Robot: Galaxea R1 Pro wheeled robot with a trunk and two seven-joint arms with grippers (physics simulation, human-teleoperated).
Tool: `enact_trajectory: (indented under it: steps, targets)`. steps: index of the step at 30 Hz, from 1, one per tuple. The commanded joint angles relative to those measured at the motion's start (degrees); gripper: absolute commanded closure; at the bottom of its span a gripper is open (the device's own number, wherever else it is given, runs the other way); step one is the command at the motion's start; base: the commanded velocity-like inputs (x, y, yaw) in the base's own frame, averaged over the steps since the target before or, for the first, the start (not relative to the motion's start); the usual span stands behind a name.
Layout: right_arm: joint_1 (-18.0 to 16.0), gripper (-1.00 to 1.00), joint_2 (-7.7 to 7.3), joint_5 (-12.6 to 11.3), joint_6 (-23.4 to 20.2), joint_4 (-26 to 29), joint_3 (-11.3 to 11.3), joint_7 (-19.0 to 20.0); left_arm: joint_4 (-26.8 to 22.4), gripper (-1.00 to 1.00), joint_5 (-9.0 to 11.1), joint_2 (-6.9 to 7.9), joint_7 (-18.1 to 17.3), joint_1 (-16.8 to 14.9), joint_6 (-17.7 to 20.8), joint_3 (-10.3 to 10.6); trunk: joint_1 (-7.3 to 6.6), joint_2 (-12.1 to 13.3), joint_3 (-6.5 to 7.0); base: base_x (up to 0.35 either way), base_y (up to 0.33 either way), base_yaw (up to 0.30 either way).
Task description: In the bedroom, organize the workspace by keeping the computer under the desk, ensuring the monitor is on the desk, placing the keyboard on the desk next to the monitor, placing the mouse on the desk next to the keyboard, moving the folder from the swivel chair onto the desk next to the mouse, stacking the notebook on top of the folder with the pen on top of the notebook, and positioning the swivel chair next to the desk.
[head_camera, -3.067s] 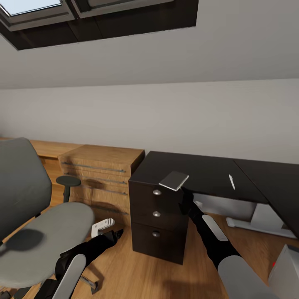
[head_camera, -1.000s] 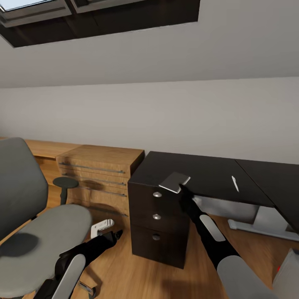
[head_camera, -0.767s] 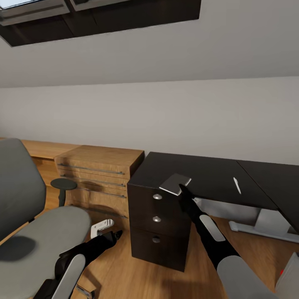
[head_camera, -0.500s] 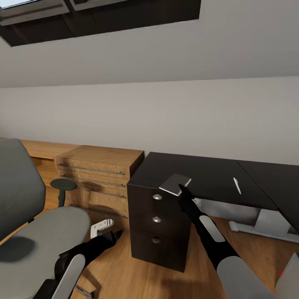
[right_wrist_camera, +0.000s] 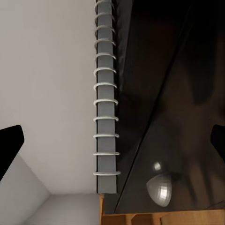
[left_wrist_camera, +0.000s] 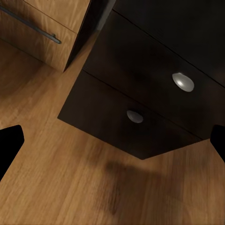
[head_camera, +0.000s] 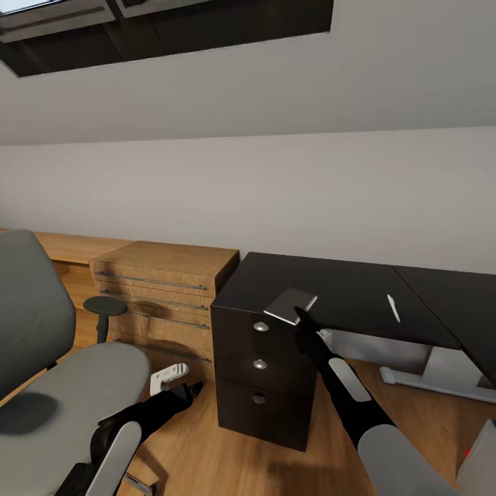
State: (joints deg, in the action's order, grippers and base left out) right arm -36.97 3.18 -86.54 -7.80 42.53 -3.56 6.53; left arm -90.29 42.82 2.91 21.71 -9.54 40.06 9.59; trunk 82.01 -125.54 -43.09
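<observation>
The thin grey notebook (head_camera: 291, 305) lies at the front corner of the black desk (head_camera: 344, 289), sticking out over the drawer stack. My right gripper (head_camera: 301, 317) is at the notebook's near edge. In the right wrist view the notebook's spiral spine (right_wrist_camera: 107, 117) runs between the wide-apart fingertips of the open right gripper (right_wrist_camera: 112, 145). The white pen (head_camera: 393, 308) rests further right on the desk. The grey swivel chair (head_camera: 69, 393) stands at the left, its seat bare. My left gripper (head_camera: 195, 388) hangs low and open by the floor, facing the desk's drawers (left_wrist_camera: 140, 93).
A light wooden chest (head_camera: 165, 286) with bar handles stands left of the desk. A small white piece (head_camera: 169, 377) by the chair is part of my left gripper. A corner of the white-grey computer (head_camera: 482, 448) shows at the bottom right. Grey desk legs (head_camera: 427, 362) stand under the desktop.
The whole view has shifted slightly, so the camera moved. The notebook, the right gripper and the left arm keep their places relative to the desk.
</observation>
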Motion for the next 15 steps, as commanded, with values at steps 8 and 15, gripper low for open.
enact_trajectory:
  steps: [8, 15]
  targets:
    - [-0.03, -1.0, 0.36, -0.44, -0.09, -0.12, 0.02, 0.15, -0.06, -1.0, 0.6, 0.0, 0.56, -0.04, 0.03, 0.16, -0.01, -0.03, -0.06, 0.0, 0.0, 0.0]
    - [-0.04, -1.0, 0.41, -0.39, -0.04, -0.11, 0.04, 0.19, -0.06, -1.0, 0.6, 0.02, 0.59, -0.04, 0.02, 0.17, -0.01, -0.03, -0.06, 0.0, 0.0, 0.0]
